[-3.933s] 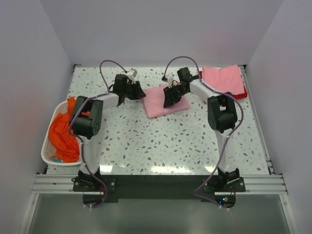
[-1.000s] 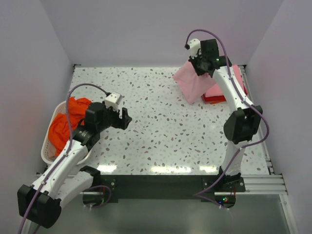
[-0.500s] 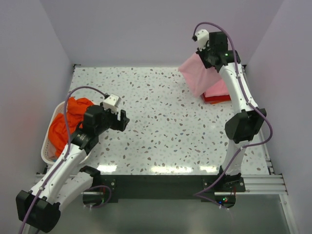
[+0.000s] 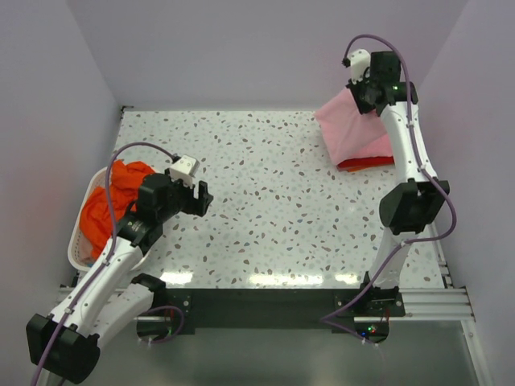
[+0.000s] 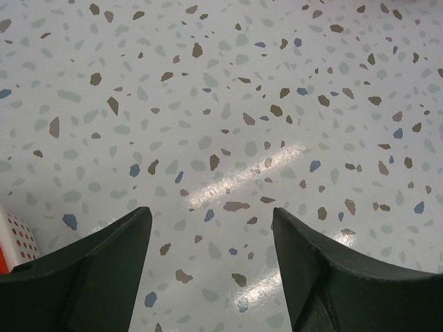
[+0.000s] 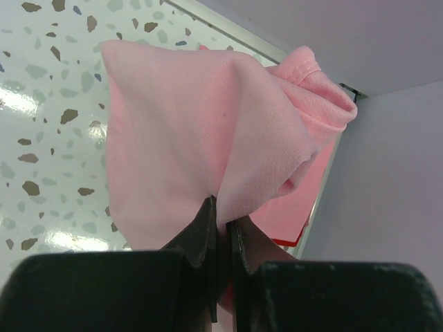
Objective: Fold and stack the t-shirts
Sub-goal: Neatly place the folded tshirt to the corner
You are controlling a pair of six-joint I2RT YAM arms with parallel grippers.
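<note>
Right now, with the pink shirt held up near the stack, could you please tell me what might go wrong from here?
1. The right end effector pinches the light pink t-shirt at one small spot. It hangs bunched, so it may slip or land crumpled.
2. Its hanging edge is close to the stack and could drag it askew when lowered.
3. The left end effector is open and far off, so it cannot steady the cloth.

The left arm is bent low at the near left. Its claw (image 4: 203, 197) is wide open and points right. The right arm reaches up tall at the far right, its claw (image 6: 220, 211) pinched tight on the pink t-shirt (image 6: 173, 124).
</note>
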